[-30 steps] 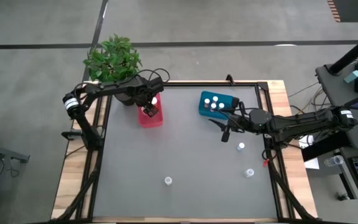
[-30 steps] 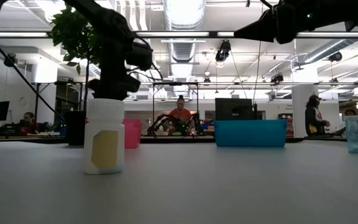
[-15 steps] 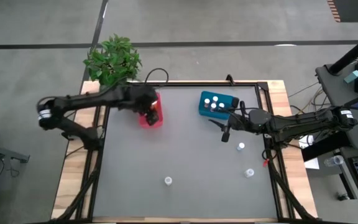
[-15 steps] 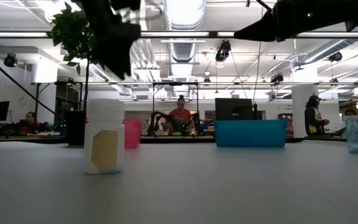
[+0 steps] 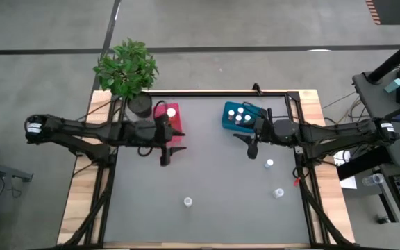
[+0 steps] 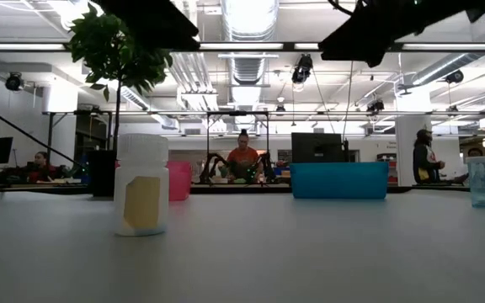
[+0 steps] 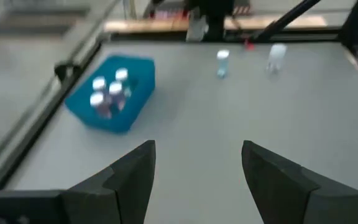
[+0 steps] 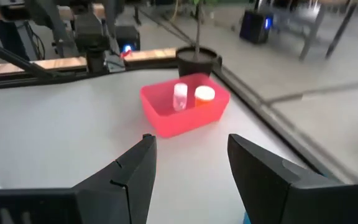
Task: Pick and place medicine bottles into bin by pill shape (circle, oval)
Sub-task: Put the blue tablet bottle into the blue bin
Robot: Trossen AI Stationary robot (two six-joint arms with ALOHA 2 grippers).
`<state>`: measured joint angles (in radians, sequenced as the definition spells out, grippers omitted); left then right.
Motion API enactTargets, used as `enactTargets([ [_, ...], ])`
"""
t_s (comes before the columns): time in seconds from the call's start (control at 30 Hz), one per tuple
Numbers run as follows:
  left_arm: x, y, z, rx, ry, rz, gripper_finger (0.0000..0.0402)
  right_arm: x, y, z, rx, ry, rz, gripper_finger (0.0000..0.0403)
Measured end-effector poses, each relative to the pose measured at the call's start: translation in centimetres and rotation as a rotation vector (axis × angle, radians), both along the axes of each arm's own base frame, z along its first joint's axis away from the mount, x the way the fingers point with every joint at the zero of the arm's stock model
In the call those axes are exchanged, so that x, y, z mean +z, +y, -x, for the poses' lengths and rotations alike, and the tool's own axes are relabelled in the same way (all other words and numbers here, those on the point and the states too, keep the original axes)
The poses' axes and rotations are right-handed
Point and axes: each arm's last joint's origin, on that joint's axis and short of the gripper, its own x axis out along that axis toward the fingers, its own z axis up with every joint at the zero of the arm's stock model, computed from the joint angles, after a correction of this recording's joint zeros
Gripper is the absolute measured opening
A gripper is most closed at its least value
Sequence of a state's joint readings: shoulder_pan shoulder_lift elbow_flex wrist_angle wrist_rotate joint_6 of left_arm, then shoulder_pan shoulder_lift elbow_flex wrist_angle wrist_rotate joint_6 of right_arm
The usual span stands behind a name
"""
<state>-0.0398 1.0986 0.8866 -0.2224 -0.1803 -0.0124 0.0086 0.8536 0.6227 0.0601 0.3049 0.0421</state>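
Observation:
The pink-red bin (image 5: 174,118) stands at the far left of the mat and holds two bottles (image 8: 180,96). The teal-blue bin (image 5: 240,117) stands at the far right and holds several white-capped bottles (image 7: 107,93). Three loose bottles stand upright on the mat: two at the right (image 5: 269,164) (image 5: 278,192) and one near the front (image 5: 187,202), which shows large in the low view (image 6: 141,185). My left gripper (image 5: 172,147) is open and empty just nearer than the pink-red bin. My right gripper (image 5: 246,143) is open and empty beside the teal-blue bin.
A dark pot (image 5: 139,104) with a green plant (image 5: 126,68) stands at the far left corner behind the pink-red bin. A wooden frame (image 5: 304,97) borders the mat. The mat's middle (image 5: 214,173) lies between the two grippers.
My left gripper has drawn back from above the pink-red bin toward the table's near edge, and its arm has stretched out toward the left. The loose bottles and both bins stand where they were.

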Motion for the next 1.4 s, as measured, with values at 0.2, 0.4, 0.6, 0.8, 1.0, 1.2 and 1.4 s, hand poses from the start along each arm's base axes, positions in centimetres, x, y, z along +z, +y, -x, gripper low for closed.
enactTargets([
  [0.2,-0.8,-0.2,1.4,-0.049,-0.161,-0.097,0.0219,2.2,0.0,0.2,-0.047,0.08,-0.157,0.0187],
  [0.4,-1.5,-0.2,2.5,-0.062,-0.295,-0.174,0.0219,4.3,0.3,-0.5,-0.002,0.098,-0.326,0.0187],
  [0.6,-2.6,-0.1,3.6,-0.059,-0.336,-0.217,0.0219,6.1,0.5,-1.9,-0.022,0.236,-0.469,0.0187],
  [0.8,-2.1,0.0,4.4,-0.035,-0.365,-0.243,0.0219,6.1,0.5,-3.0,-0.216,0.518,-0.617,0.0187],
  [1.0,-2.1,0.1,4.9,-0.03,-0.36,-0.212,0.0219,4.1,0.9,-3.8,-0.359,0.831,-0.801,0.0187],
  [1.2,-2.2,0.1,5.0,-0.028,-0.351,-0.191,0.0219,2.2,1.3,-3.3,-0.462,1.068,-0.909,0.0187],
  [1.4,-2.3,0.0,5.0,-0.03,-0.339,-0.191,0.0219,1.2,1.3,-2.5,-0.508,1.106,-0.916,0.0187],
])
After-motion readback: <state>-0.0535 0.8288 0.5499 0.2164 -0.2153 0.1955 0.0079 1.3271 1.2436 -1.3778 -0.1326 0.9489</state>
